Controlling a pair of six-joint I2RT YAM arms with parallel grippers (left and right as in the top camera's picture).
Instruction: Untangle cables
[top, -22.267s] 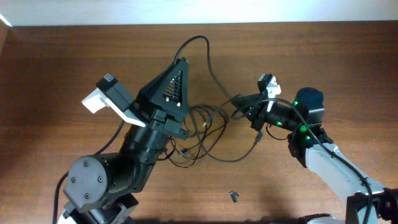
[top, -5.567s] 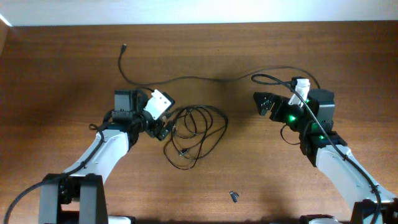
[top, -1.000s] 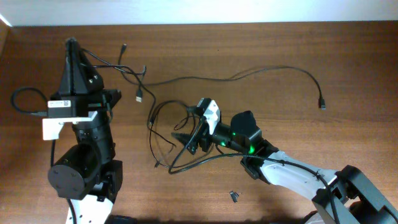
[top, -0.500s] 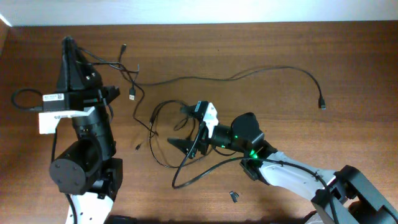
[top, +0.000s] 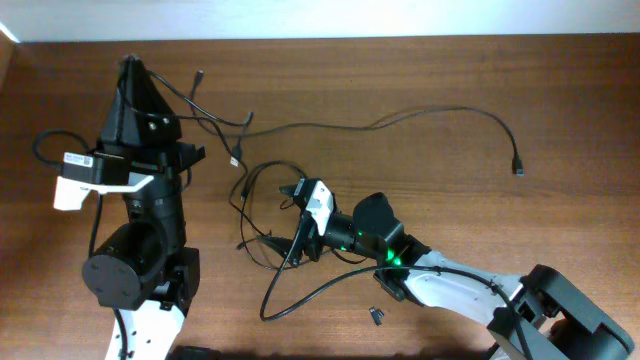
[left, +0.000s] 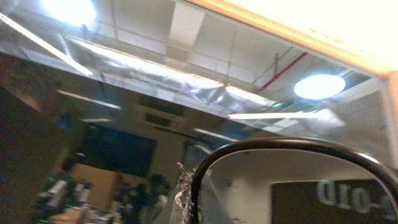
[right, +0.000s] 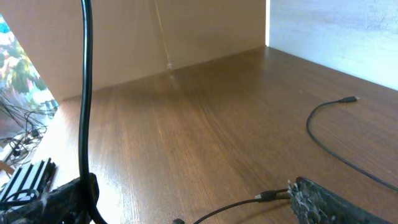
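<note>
Thin black cables lie in a loose tangle (top: 258, 215) on the brown table. A long cable (top: 400, 118) runs from the back left to a plug at the right. My left gripper (top: 131, 66) is raised high and shut on a black cable (left: 280, 146), which arches away from its fingertips (left: 186, 199) against the ceiling. That strand drops towards a USB plug (top: 237, 158). My right gripper (top: 296, 222) stands open low over the tangle. One strand (right: 86, 93) passes its left finger (right: 43, 199) and a plug (right: 273, 196) shows beyond its right finger (right: 329, 202).
A small dark piece (top: 377, 316) lies near the front edge. Behind the table stands a pale wall (top: 320, 18). The long cable's end plug (top: 519, 168) rests at the right, also seen in the right wrist view as a plug (right: 351, 98).
My left arm has swung a little right with its cable, and the USB plug has shifted right. The right gripper has slid left and forward over the tangle.
</note>
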